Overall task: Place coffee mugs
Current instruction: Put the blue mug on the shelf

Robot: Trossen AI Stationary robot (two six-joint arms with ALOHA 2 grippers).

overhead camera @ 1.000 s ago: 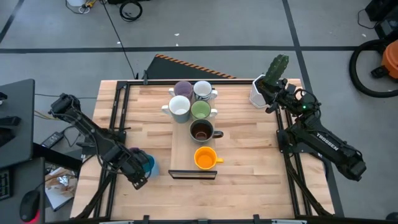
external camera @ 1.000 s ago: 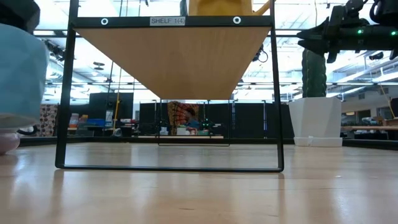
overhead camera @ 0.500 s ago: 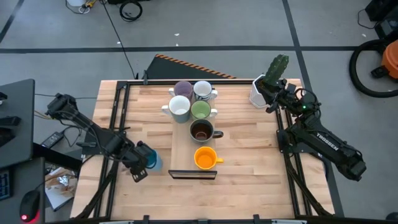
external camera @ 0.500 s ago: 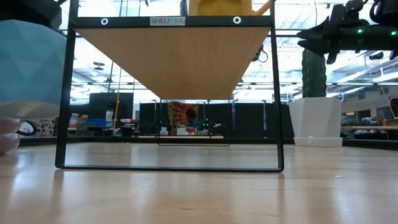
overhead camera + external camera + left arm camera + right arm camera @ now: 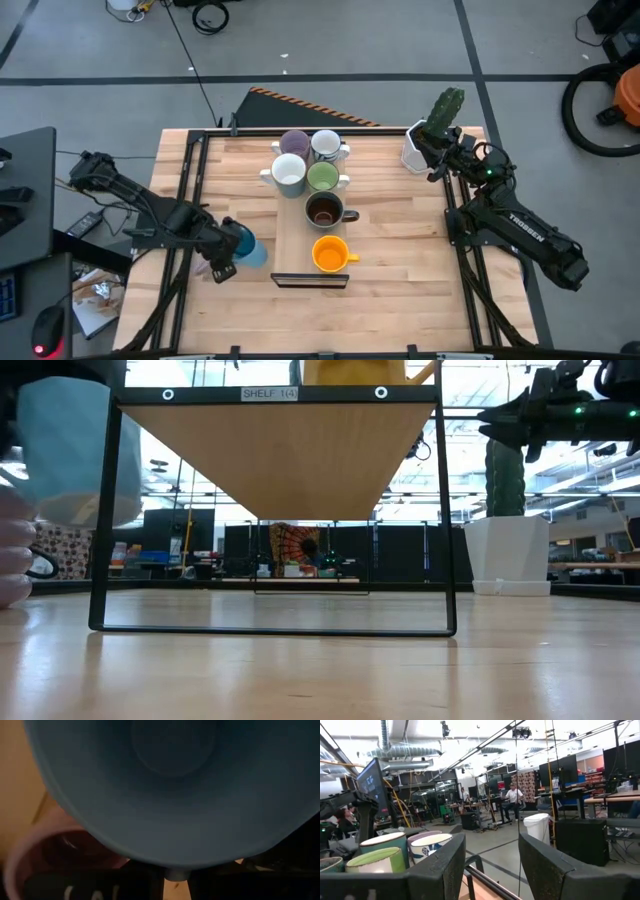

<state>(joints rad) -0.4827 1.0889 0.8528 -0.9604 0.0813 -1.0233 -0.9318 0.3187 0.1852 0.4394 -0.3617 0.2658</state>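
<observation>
Room: grey concrete floor (image 5: 330, 40) with taped lines around the rig; in the low view and right wrist view, an open workshop hall with dark partitions, ceiling ducts and seated people far behind.

Surface: pale butcher-block wooden surface (image 5: 400, 230) edged by black metal rails. At its centre stands a small black-framed wooden shelf (image 5: 300, 235), labelled "SHELF 1(4)" in the low view.

On the shelf top, far end to near end: purple ceramic mug (image 5: 294, 143) and white patterned mug (image 5: 326, 146) side by side; white/grey mug (image 5: 289, 172) and light green mug (image 5: 323, 178) just in front of them; dark brown mug (image 5: 324, 211); orange mug (image 5: 330, 254) at the near edge.

White faceted pot with green cactus (image 5: 428, 135) at the far right corner of the surface.

Left gripper (image 5: 226, 250): at the near left of the surface, beside the shelf, jaws clamped on the handle of a blue ceramic mug (image 5: 246, 246); low view shows this mug lifted off the surface. A second purple mug (image 5: 55, 855) sits to the left of it.

Right gripper (image 5: 425, 143): raised beside the cactus pot, jaws apart, holding nothing.
</observation>
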